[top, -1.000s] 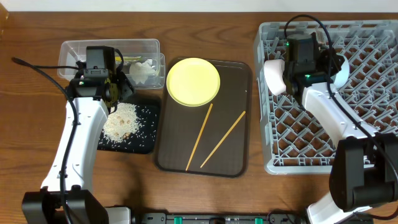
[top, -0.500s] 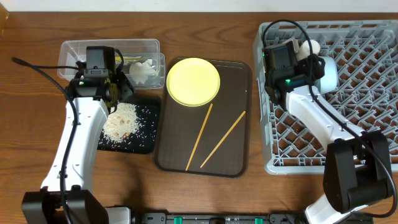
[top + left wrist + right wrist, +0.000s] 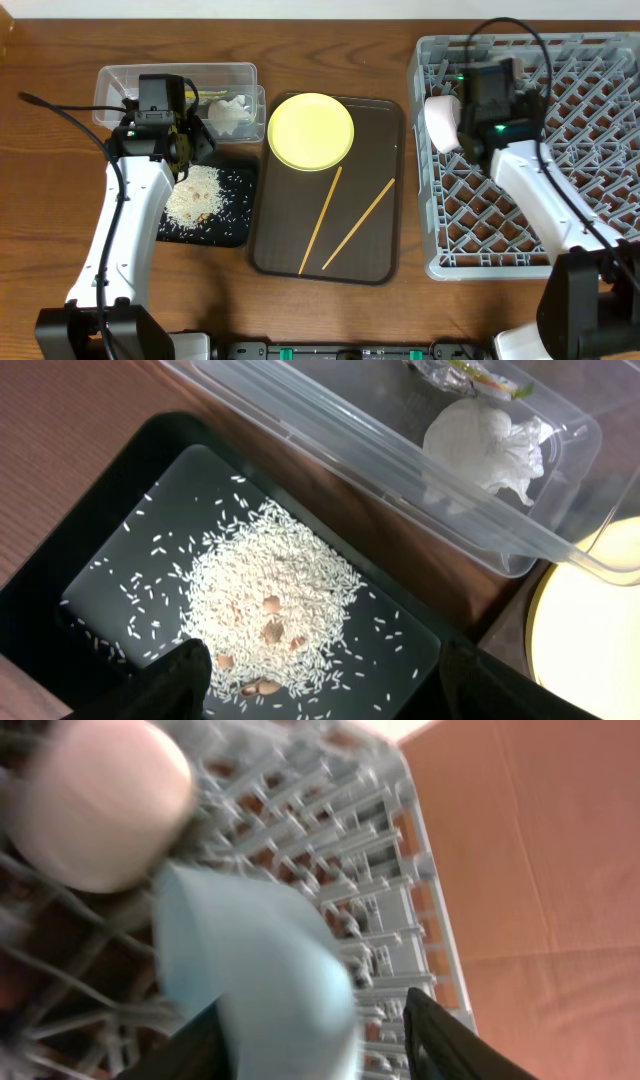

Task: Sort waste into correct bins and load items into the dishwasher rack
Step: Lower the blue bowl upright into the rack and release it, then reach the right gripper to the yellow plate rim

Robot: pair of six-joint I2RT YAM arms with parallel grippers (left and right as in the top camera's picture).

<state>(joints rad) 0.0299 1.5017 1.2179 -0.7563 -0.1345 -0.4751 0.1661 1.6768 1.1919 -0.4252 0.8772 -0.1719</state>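
Observation:
My left gripper (image 3: 330, 690) hangs open over the rice (image 3: 270, 600) heaped in the black tray (image 3: 235, 235). Behind it the clear tub (image 3: 400, 470) holds the tissue (image 3: 480, 440) and the wrapper (image 3: 460, 370). My right gripper (image 3: 310, 1020) is over the rack's (image 3: 470, 230) back left part. The blurred light-blue bowl (image 3: 250, 970) stands between its jaws against the left finger, with a gap to the right finger. A white-pink bowl (image 3: 441, 124) sits beside it in the rack. The yellow plate (image 3: 311, 131) and two chopsticks (image 3: 322, 220) lie on the brown tray (image 3: 385, 262).
Bare wooden table runs along the front edge and at the far left. The rack's upright pegs (image 3: 400, 910) crowd around the right gripper. A second small clear tub wall (image 3: 258, 100) stands between the tissue and the plate.
The right arm swung left across the rack and back, and its jaws went from shut to apart. The light-blue bowl now lies hidden under it from overhead. The left arm has not moved.

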